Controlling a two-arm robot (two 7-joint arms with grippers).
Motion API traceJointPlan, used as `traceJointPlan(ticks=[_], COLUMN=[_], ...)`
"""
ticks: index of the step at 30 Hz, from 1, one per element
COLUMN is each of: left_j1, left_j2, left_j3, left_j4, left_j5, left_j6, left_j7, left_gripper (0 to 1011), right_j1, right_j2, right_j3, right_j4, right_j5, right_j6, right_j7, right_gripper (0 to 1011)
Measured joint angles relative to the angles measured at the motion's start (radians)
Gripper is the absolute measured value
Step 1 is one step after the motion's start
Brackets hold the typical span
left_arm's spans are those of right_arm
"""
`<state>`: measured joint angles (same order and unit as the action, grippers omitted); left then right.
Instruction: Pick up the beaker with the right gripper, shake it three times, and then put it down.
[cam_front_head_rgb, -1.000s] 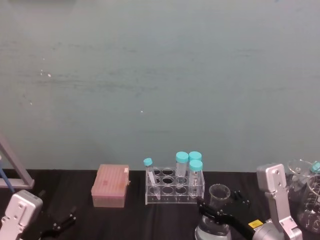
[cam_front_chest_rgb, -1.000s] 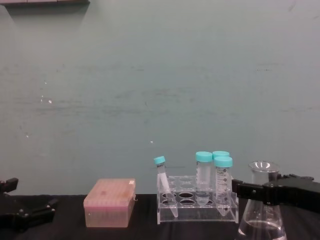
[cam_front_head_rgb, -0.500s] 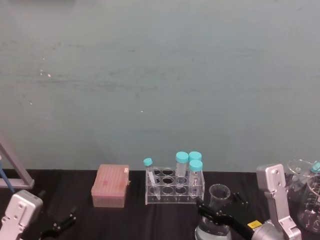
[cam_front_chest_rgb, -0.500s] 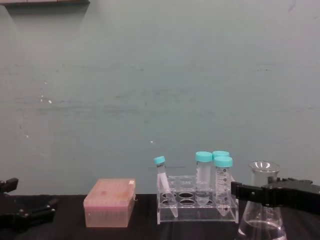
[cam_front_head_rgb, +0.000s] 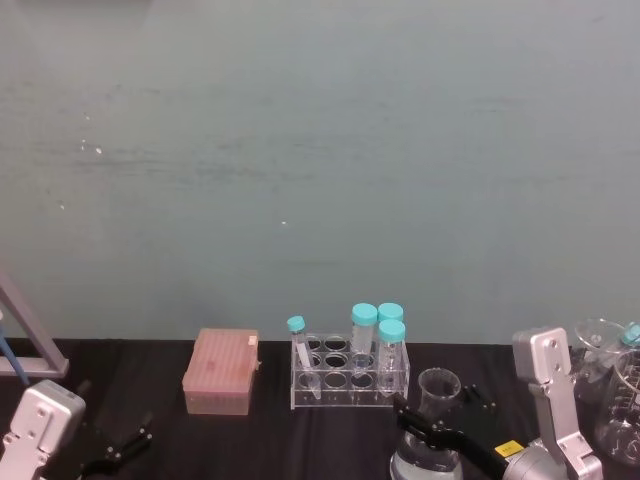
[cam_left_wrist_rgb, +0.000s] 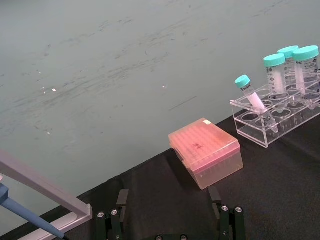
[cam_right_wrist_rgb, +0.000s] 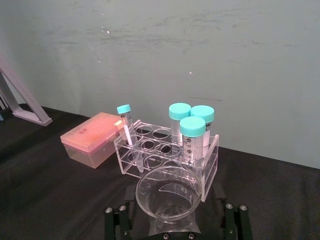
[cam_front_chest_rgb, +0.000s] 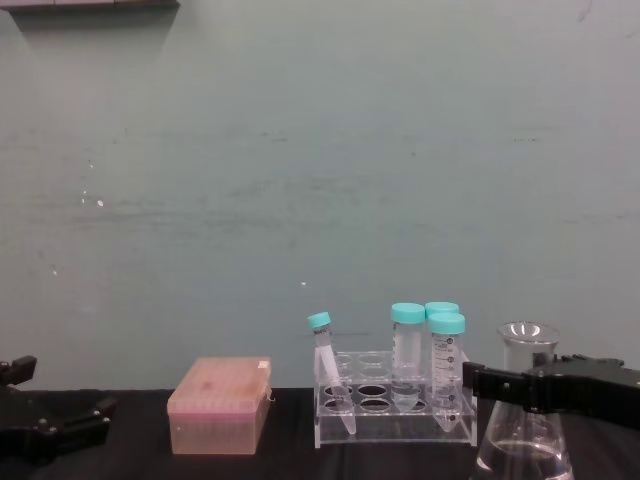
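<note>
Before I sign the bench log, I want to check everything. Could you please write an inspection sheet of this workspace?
Surface: black table, no spill seen.
Job's things: glass beaker upright at right front, in front of the rack.
Clutter: clear rack with four teal-capped tubes, one leaning; pink box left of it; more glassware far right; metal stand far left.
Grippers: right gripper around the beaker's neck; left gripper open, empty, low at left.
Cables: nothing seen.
Surroundings: plain teal wall behind.

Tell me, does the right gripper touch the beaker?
Not yet. In the chest view the right gripper crosses the beaker at its neck, but the right wrist view shows a gap on each side.
</note>
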<state>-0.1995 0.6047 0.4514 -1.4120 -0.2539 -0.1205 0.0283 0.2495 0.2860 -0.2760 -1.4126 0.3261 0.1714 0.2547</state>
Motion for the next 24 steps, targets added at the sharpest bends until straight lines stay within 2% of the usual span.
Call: traceJointPlan(ticks=[9,17,24], left_j1=[0.0,0.0,0.0], left_j2=[0.0,0.0,0.0], left_j3=[0.0,0.0,0.0], left_j4=[0.0,0.0,0.0], left_j5=[0.0,0.0,0.0], left_j6=[0.0,0.0,0.0], left_j7=[0.0,0.0,0.0], left_gripper=[1000,1000,1000], right_j1=[-0.001,-0.001,-0.001], right_j2=[0.0,0.0,0.0], right_j3=[0.0,0.0,0.0], right_j4=[-0.001,-0.002,-0.002], right_j5=[0.001,0.002,0.002], right_j6=[0.0,0.0,0.0], right_j7=[-0.001,-0.001,-0.002], right_gripper=[737,462,449])
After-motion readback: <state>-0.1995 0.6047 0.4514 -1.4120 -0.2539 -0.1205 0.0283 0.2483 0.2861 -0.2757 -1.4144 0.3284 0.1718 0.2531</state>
